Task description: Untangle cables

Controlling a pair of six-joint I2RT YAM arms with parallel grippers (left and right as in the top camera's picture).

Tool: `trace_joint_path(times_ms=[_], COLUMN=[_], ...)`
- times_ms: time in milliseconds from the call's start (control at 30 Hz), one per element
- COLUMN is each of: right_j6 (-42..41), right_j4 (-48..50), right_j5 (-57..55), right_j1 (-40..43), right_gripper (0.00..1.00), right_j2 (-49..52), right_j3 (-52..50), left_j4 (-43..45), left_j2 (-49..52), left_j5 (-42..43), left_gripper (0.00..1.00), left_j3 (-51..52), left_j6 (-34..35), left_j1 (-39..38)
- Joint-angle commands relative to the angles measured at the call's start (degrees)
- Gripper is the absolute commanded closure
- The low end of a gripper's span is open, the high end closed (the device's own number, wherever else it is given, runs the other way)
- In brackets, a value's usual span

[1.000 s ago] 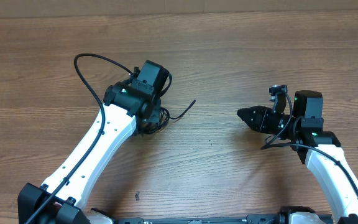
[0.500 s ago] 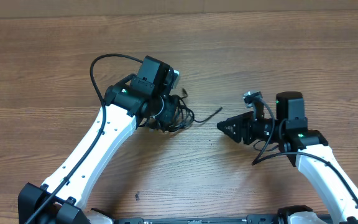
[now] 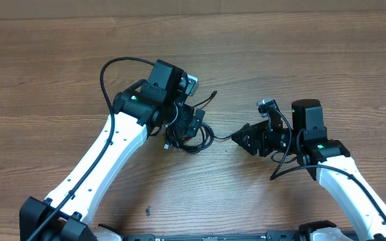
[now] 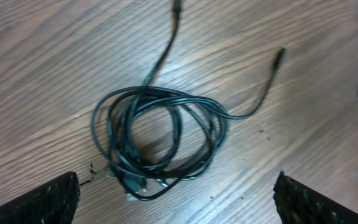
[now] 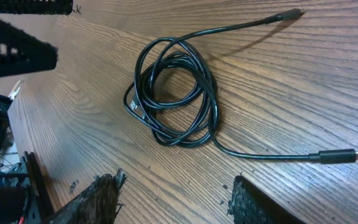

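**Coil Risked Tightening**

The cables (image 4: 160,137) lay as one looped coil on the worktop (image 4: 328,93), nothing gripping them. The left claw (image 4: 176,180) hung spread wide over the coil. The right claw (image 5: 178,180), also spread, sat just beside the coil, near a free plug end (image 5: 337,155). Pulling that end unanchored would likely tighten the loops.
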State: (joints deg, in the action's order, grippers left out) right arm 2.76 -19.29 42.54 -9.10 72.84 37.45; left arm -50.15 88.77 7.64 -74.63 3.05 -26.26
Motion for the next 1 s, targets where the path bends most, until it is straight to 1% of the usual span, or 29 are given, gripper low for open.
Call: trace_joint_path(times_ms=[0,167,300,433,467,500,533,567,600,667,700,800,867,967], right_j6=[0.5,0.1,0.1,0.1,0.1,0.1,0.1,0.1,0.1,0.1,0.1,0.1,0.1,0.1], right_j4=[0.3,0.3,0.3,0.6,0.6,0.6,0.6,0.6,0.6,0.5,0.5,0.5,0.5,0.5], right_j5=[-0.6,-2.3,-2.3,-2.3,-2.3,-2.3,-2.3,-2.3,-2.3,-2.3,-2.3,-2.3,-2.3,-2.3], right_j1=[-0.3,-0.3,-0.3,-0.3,-0.3,-0.3,-0.3,-0.3,-0.3,-0.3,-0.3,-0.3,-0.3,-0.3], right_gripper=[0.39,0.36,0.25,0.21,0.21,0.2,0.2,0.2,0.2,0.19,0.18,0.18,0.17,0.17], right_j2=[-1.1,-1.1,-1.1,-1.1,-1.1,-1.1,-1.1,-1.1,-1.1,-1.1,-1.1,-1.1,-1.1,-1.1], right_j3=[1.2,1.2,1.2,1.2,1.2,1.2,1.2,1.2,1.2,1.2,1.2,1.2,1.2,1.2], left_j4=[-0.9,-2.1,-1.9,-1.7,-1.7,-1.5,-1.5,-1.5,-1.3,-0.5,-0.2,0.8,1.2,1.2], left_j2=[0.0,0.0,0.3,1.6,2.3,3.0,3.8,4.7,5.6,7.4,8.3,11.0,12.5,14.1], left_j5=[-7.1,-8.2,-8.2,-8.0,-7.6,-7.5,-7.4,-7.0,-6.5,-5.2,-4.8,-4.7,-4.7,-5.1], left_gripper=[0.0,0.0,0.0,0.02,0.04,0.09,0.19,0.25,0.28,0.45,0.5,0.5,0.49,0.44], left_j3=[-0.1,0.9,3.1,5.4,5.8,6.1,6.3,6.3,6.3,6.3,6.3,6.3,6.3,6.3], left_j6=[6.0,12.1,15.3,19.5,20.0,20.2,20.4,20.3,20.3,20.3,20.3,20.4,20.3,20.4], left_j1=[-0.4,-0.4,-0.4,-0.4,-0.4,-0.4,-0.4,-0.4,-0.4,-0.4,-0.4,-0.4,-0.4,-0.4])
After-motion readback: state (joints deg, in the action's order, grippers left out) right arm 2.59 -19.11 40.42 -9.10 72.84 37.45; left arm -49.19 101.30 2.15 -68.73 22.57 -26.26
